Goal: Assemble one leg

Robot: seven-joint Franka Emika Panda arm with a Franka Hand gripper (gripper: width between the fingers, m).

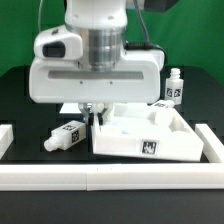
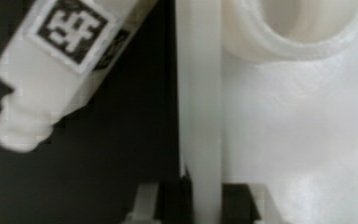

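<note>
One leg (image 1: 64,135) lies on its side on the black table, at the exterior view's left of the large white panel (image 1: 150,135), with its tag facing up. It also shows in the wrist view (image 2: 60,65), peg end pointing away from the tag. My gripper (image 1: 95,113) is low at the panel's left edge. In the wrist view the gripper (image 2: 197,205) has one finger on each side of the panel's thin upright wall (image 2: 197,100), and the pads look pressed against it. The leg lies apart from the gripper.
One more leg stands behind the panel at the exterior view's right. White border rails (image 1: 100,178) run along the front and both sides. A round raised rim (image 2: 309,45) sits on the panel near the gripped wall.
</note>
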